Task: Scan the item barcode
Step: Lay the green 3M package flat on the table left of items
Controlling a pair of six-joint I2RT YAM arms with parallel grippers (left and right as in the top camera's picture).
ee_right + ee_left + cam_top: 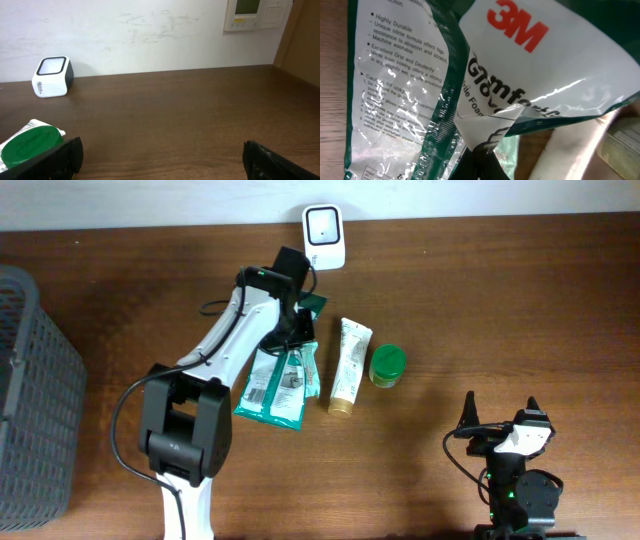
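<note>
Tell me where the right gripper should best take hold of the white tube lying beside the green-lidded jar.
Probably from above, jaws closing across the white tube near its gold cap. It lies flat, and that end is clear of the green-lidded jar crowding its middle; the glove packet lies close on the other side.

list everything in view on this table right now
white box-shaped barcode scanner: one, white, far table edge
green and white plastic glove packet: at least two, green-white, centre-left, overlapping
white squeeze tube with gold cap: one, white, right of packets
green round lidded jar: one, green, right of tube
grey mesh basket: one, grey, far left
brown wooden table: one, brown, under everything
left end effector: one, black, shut on a packet
right end effector: one, black, open, near edge
</note>
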